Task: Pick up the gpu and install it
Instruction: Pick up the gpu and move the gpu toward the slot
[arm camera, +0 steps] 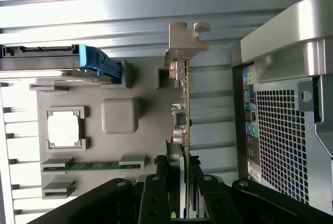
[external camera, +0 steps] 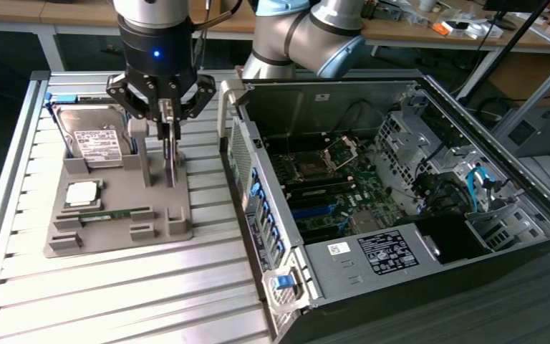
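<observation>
The gpu (external camera: 172, 166) is a thin card held on edge above the grey holder tray (external camera: 112, 233), on the side nearest the computer case. My gripper (external camera: 167, 132) hangs straight down over it, its fingers closed on the card's upper edge. In the wrist view the gpu (arm camera: 183, 104) appears edge-on, with its silver bracket (arm camera: 184, 39) at the far end. The black fingers (arm camera: 156, 193) of my gripper (arm camera: 179, 182) press against both faces of the card. I cannot tell whether the card's lower edge still rests in its slot.
The holder tray (arm camera: 145, 135) carries a silver hard drive (external camera: 98, 136), a processor chip (external camera: 82, 192) and a narrow green memory stick (external camera: 112, 213). The open computer case (external camera: 371, 179) lies close on the exterior view's right, with its motherboard (external camera: 323, 179) exposed. Slatted aluminium table (external camera: 112, 301) lies underneath.
</observation>
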`<action>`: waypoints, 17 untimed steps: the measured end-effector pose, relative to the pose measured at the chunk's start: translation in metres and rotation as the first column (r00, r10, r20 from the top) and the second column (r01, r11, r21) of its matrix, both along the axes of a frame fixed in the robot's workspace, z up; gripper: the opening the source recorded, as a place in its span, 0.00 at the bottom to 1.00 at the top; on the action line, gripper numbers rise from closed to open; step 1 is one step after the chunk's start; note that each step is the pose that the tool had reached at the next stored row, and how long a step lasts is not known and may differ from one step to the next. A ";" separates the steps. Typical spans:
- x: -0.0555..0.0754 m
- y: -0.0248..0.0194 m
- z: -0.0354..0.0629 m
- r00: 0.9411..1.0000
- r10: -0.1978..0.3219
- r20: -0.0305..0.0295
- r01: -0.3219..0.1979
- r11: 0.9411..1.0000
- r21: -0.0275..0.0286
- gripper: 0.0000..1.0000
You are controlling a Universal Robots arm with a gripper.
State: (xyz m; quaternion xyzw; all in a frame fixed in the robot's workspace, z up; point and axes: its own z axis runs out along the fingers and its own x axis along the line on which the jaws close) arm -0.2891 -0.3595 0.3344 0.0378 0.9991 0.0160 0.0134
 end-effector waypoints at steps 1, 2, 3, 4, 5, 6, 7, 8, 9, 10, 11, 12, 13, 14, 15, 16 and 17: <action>0.000 0.0000 0.0007 1.000 0.000 0.000 0.000 1.000 0.000 0.27; 0.000 0.0000 0.0013 1.000 0.000 0.000 0.000 1.000 0.000 0.27; 0.000 0.0000 0.0017 1.000 0.000 0.000 0.000 1.000 0.000 0.27; 0.000 0.0000 0.0019 1.000 0.000 0.000 0.000 1.000 0.000 0.27; 0.000 0.0000 0.0020 1.000 0.000 0.000 0.000 1.000 0.000 0.27; 0.000 0.0000 0.0021 1.000 0.000 0.000 0.000 1.000 0.000 0.27; 0.000 0.0000 0.0023 1.000 0.000 0.000 0.000 1.000 0.000 0.27; 0.000 0.0000 0.0024 1.000 0.000 0.000 0.000 1.000 0.000 0.27; 0.000 0.0000 0.0024 1.000 0.000 0.000 0.000 1.000 0.000 0.27; 0.000 0.0000 0.0026 1.000 0.000 0.000 0.000 1.000 0.000 0.27; 0.000 0.0000 0.0028 1.000 0.000 0.000 0.000 1.000 0.000 0.27; 0.000 0.0000 0.0029 1.000 0.000 0.000 0.000 1.000 0.000 0.27; 0.000 0.0000 0.0030 1.000 0.000 0.000 0.000 1.000 0.000 0.27; 0.000 0.0000 0.0033 1.000 0.000 0.000 0.000 1.000 0.000 0.27; 0.000 0.0000 0.0039 1.000 0.000 -0.001 0.000 1.000 0.000 0.27; 0.000 0.0000 0.0042 1.000 0.000 0.000 0.000 1.000 0.000 0.27; 0.000 0.0000 0.0045 1.000 0.000 0.000 0.000 1.000 0.000 0.27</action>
